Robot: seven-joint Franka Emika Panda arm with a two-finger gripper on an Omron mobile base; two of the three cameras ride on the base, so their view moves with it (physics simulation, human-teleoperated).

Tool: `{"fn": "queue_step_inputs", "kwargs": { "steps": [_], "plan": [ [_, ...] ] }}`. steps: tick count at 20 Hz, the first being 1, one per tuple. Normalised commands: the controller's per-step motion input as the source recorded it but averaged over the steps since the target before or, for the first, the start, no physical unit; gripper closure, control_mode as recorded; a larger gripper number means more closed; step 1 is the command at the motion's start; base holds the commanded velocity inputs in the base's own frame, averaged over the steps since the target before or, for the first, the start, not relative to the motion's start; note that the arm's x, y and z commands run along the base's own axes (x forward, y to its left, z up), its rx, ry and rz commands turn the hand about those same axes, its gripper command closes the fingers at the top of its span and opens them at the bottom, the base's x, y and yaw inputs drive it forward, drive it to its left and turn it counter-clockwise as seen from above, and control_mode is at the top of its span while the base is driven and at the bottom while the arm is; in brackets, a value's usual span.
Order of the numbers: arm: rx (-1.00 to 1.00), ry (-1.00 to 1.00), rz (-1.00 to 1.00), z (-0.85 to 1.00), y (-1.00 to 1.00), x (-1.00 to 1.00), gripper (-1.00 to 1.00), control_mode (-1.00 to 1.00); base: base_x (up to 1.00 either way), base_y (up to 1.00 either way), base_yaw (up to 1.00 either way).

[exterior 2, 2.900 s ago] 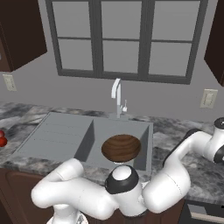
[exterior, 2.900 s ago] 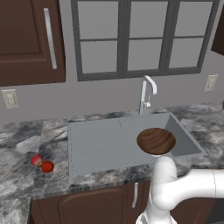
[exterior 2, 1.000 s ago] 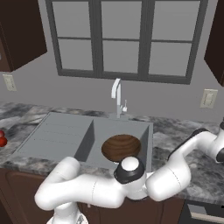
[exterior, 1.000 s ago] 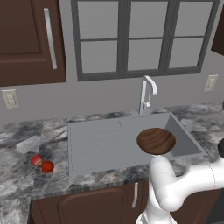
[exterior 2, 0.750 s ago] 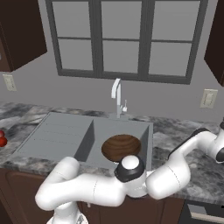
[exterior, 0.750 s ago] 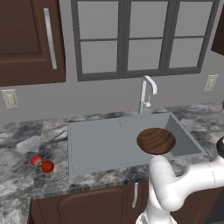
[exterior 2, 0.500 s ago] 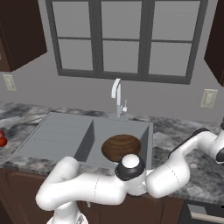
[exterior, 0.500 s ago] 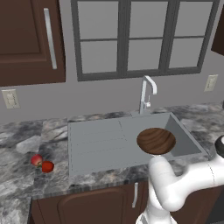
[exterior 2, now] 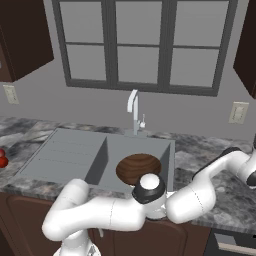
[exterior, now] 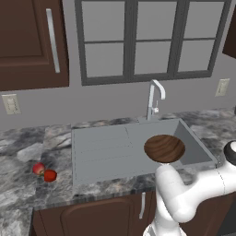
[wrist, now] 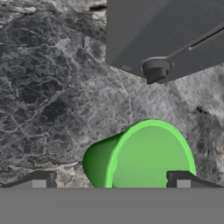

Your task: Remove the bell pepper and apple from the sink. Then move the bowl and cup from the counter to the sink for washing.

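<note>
Jaws stand wide, nothing held. In my hand view the cup (wrist: 144,157) sits on the counter (wrist: 52,87) right under the gripper (wrist: 111,180), its green rim between the two finger tips (wrist: 41,180), mouth toward the camera.

Taking the sink (exterior: 106,152) as landmark: the bowl (exterior: 164,148) already rests in its basin, right of the ribbed drainboard, in front of the faucet (exterior: 154,99). The bell pepper (exterior: 50,175) and apple (exterior: 38,168) lie touching each other on the counter left of the sink. The cup is off to the sink's right.

Risks as I judge them: the cup is not centred between the tips, so one tip may land on the rim and tip it over. A plain smooth wall may slip if I grip too high. Carrying it back, I could knock the faucet or drop it onto the bowl.
</note>
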Motion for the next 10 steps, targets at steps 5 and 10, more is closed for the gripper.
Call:
{"fn": "queue_step_inputs", "kwargs": {
  "steps": [5,10],
  "plan": [
    [0.0,0.0,0.02,0.0,-0.02,0.0,1.0,-1.0,0.0,0.0,0.0],
    [0.0,0.0,0.02,0.0,0.0,0.0,1.0,-1.0,0.0,0.0,0.0]
  ]
}}
